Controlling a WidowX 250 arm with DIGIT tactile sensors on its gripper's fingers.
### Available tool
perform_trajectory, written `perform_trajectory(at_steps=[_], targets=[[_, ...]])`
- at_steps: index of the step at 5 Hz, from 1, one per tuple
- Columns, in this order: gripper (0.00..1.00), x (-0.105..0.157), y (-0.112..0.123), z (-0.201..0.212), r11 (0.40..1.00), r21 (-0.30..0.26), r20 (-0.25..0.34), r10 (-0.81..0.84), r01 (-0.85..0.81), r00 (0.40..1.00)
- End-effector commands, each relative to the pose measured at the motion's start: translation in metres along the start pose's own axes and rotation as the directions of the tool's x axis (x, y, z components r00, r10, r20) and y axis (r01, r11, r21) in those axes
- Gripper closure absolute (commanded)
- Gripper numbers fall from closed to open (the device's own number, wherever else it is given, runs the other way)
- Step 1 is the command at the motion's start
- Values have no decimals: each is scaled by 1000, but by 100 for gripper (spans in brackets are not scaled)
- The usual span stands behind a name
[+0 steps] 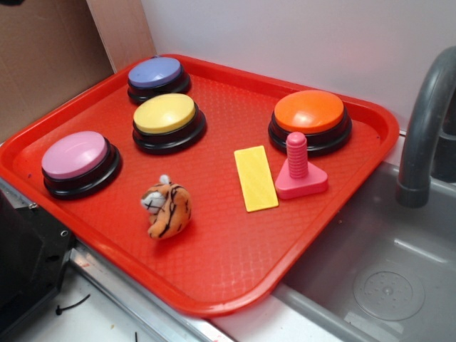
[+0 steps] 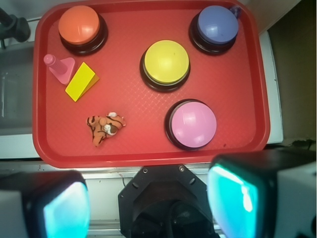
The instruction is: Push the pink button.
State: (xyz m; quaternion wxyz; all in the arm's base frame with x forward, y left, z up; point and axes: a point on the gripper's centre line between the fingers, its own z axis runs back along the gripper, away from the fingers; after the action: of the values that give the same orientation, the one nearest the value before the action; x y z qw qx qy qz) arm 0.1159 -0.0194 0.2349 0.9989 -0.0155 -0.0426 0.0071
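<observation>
Four dome buttons on red tray [image 1: 370, 114]: pink button [image 1: 75, 154] at near left corner, yellow button [image 1: 164, 113], purple-blue button [image 1: 155, 72], orange button [image 1: 308, 111]; tiger toy [image 1: 167, 209], yellow block [image 1: 255, 178], pink screw toy [image 1: 299, 169]; gripper [image 2: 148, 198] spread wide, empty, off tray's near edge

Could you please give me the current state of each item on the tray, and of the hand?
pink button: untouched, nothing on it, at the tray's edge.
purple-blue button: untouched, in a corner of the tray.
yellow button: untouched.
orange button: untouched.
pink screw toy: upright on its triangular base.
yellow block: lying flat.
tiger toy: lying on its side.
hand: open, high above the tray, holding nothing.
</observation>
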Motion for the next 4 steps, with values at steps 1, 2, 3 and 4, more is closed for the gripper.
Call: perform_trajectory(at_steps=[1,2,3,4], targets=[[0,0,0,0,1000,0,0,0,0,1000],[0,38,39,-52,997,80,-44,-3,7,999],[0,52,53,-102,999,-7,40,-37,37,999],[0,48,59,-133,994,41,11,-101,100,995]])
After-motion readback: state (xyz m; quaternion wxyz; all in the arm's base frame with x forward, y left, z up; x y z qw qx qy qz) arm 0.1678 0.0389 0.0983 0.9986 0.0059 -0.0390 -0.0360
